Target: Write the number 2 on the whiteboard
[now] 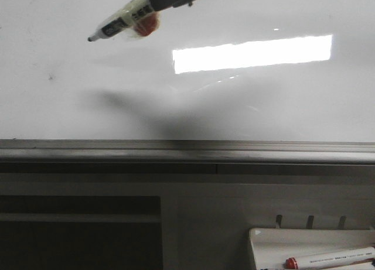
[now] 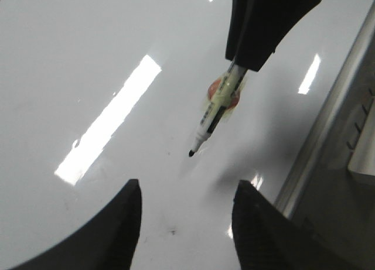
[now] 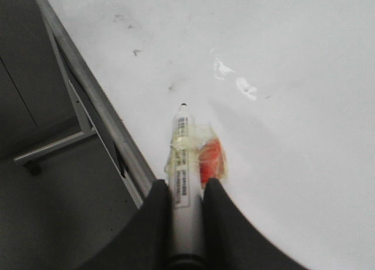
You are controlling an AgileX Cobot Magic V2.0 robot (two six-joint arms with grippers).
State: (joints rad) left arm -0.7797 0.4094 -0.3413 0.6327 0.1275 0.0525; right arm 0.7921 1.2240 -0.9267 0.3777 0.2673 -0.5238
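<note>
R gripper (image 3: pixel 186 191) clamped on marker (image 1: pixel 120 23), uncapped, black tip pointing left & down twd whiteboard (image 1: pixel 70 94); orange bit taped to barrel. Tip close to board, contact can't be judged. L gripper (image 2: pixel 186 205) fingers apart, nothing between, hovering over board near marker tip. No digit 2 on board, only faint specks. Grey rail (image 1: pixel 187 150) along board's lower edge. Second marker (image 1: pixel 331 259), red cap, in white tray (image 1: pixel 263 241) below rail, right side.
</note>
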